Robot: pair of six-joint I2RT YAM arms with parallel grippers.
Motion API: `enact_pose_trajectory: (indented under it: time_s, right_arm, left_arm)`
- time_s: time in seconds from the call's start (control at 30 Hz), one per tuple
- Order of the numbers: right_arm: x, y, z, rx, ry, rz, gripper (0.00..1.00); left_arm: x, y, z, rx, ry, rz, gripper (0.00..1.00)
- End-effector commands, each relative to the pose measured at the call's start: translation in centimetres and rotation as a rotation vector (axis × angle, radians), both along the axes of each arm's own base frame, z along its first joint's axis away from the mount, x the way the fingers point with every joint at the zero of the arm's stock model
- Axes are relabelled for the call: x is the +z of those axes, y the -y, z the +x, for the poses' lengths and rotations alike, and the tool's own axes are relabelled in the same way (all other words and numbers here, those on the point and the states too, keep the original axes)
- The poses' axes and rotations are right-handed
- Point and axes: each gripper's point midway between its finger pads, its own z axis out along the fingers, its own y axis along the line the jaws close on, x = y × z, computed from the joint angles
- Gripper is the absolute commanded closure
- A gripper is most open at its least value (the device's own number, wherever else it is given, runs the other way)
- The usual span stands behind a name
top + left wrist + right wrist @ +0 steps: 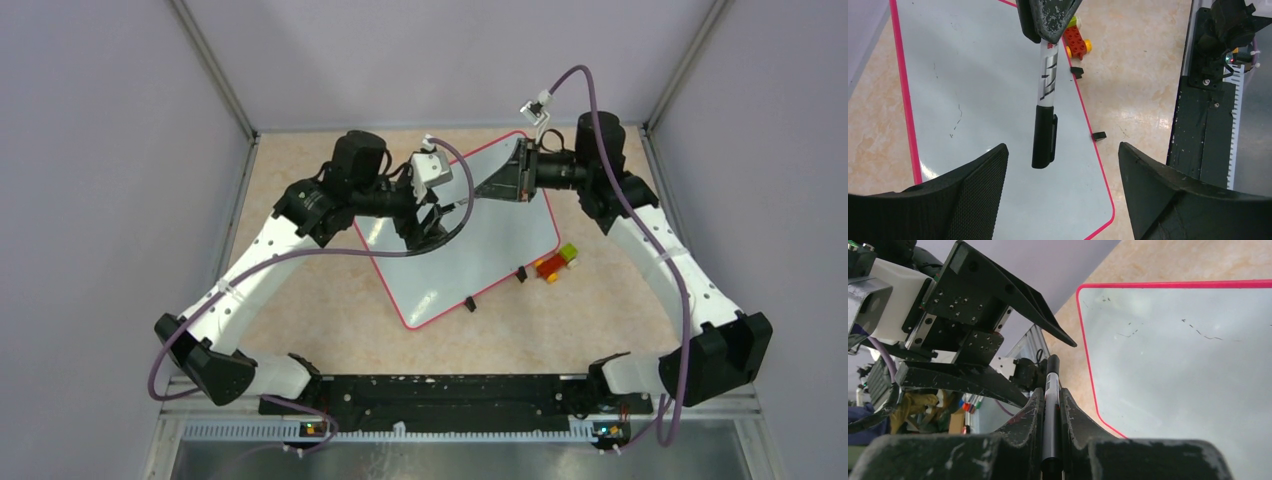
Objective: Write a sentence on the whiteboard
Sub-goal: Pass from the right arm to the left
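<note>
we see the whiteboard [470, 270] lying on the beige table [320, 310], turned at an angle between the two arms. its thin red frame runs all round it, and its two small black feet [469, 304] sit along the long edge that faces the arm bases. the glossy white surface carries only a few thin dark marks [955, 120], too faint for us to read as words.

the right gripper [1050, 400] reaches over the far part of the board and is clenched on a marker [1045, 100], its fingers pinching the white printed barrel from both sides. the marker's black end, with a clip on it, sticks out toward the other arm.

the left gripper [1063, 147] hangs above the board facing it, released, its jaws spread wide. the marker's black end sits in the gap between its fingertips, and we see neither pad touching it.

some red, yellow and green toy bricks [556, 263] lie on the table just beside the board's footed edge, near the right arm.
</note>
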Motion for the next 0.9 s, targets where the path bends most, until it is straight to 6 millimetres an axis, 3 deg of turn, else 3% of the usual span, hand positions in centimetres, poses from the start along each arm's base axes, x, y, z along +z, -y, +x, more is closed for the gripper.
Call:
enact_pose_trajectory:
  time_s: [0.0,0.2,0.37,0.43,0.63,0.67,0.87]
  right_arm:
    - [2.7,-0.3,-2.0,0.065,0.04,0.082,1.0]
    - [2.9,-0.3,-3.4,0.121,0.075,0.087,1.0]
    - [3.0,-0.7,-4.2,0.171,0.097,0.09,1.0]
    - [2.9,-0.7,-4.3,0.18,0.11,0.084,1.0]
    - [2.5,-0.7,-4.6,0.194,0.112,0.07,1.0]
    - [2.2,-0.6,-4.6,0.194,0.107,0.062,0.98]
    - [0.2,-0.3,-4.3,0.156,0.044,0.001,0.58]
  left_arm:
    - [1.5,1.0,0.2,-0.012,0.006,-0.064,0.18]
    - [1.7,1.4,-0.6,-0.049,-0.015,-0.085,0.38]
    - [1.3,2.1,-1.4,-0.094,-0.082,-0.1,0.44]
    - [1.5,2.1,-1.7,-0.104,-0.096,-0.108,0.52]
    - [1.2,2.2,-2.5,-0.142,-0.127,-0.108,0.98]
    - [1.0,2.1,-2.3,-0.139,-0.114,-0.097,1.0]
    - [0.4,1.0,-1.9,-0.14,-0.021,-0.026,1.0]
